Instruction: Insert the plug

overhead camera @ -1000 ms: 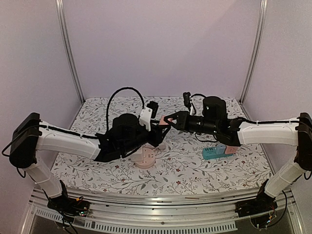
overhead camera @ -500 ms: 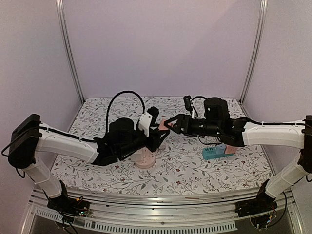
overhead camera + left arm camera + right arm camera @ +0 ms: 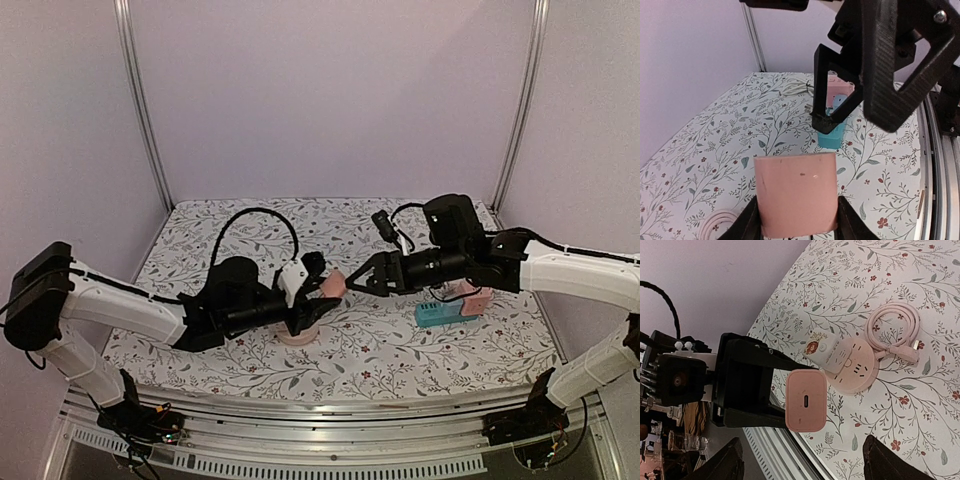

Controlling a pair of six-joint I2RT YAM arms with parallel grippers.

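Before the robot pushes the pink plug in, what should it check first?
1. The left gripper pinches the pink plug between both fingers: ok.
2. The right gripper is open and not gripping the plug: ok.
3. The round socket lies flat, holes facing up and uncovered: ok.
4. The pink cable is coiled beside the socket, not over its holes: ok.
5. The plug's prongs are aimed at the holes: cannot tell, prongs hidden.
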